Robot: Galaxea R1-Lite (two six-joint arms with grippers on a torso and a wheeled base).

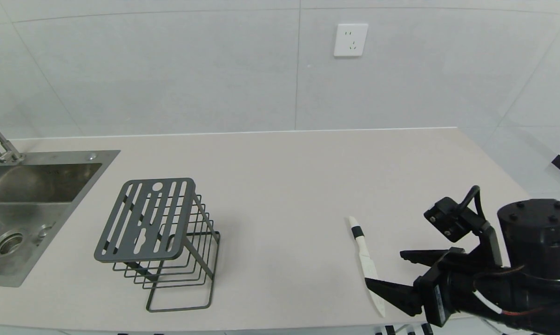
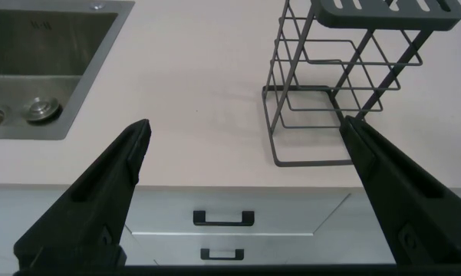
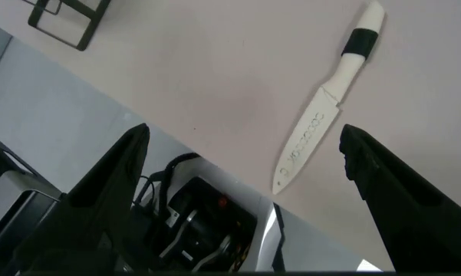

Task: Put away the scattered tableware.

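Right hand [image 1: 383,267] at the lower right of the head view, set next to the white knife [image 1: 366,260], the one scattered piece of tableware in sight. The chief hazard, as judged from this pose, is a sideways knock. The knife lies flat on the worktop [image 1: 284,186] with its blade tip close to the front edge, so a finger that meets the blade instead of straddling it could slide the knife off. A second hazard is a weak grasp, since the thin blade offers little to pinch and the black-banded handle lies farther from the hand, towards the middle of the frame. The right hand stands wide open and holds nothing. Its lower fingertip overlaps the blade in the head view, and contact cannot be told. In the right wrist view the knife [image 3: 311,134] runs from centre to upper right, between the spread fingers of the right hand [image 3: 244,134]. The left hand [image 2: 245,126] is likewise wide open and empty, held off the worktop's front edge above the drawer handles [image 2: 223,218]. Farther out, at lower left centre of the head view, stands the dark wire rack [image 1: 138,255] with a slotted top, well apart from the knife; it is the likely destination. It appears at the upper right of the left wrist view [image 2: 391,19]. The sink [image 1: 51,157] occupies the left edge.
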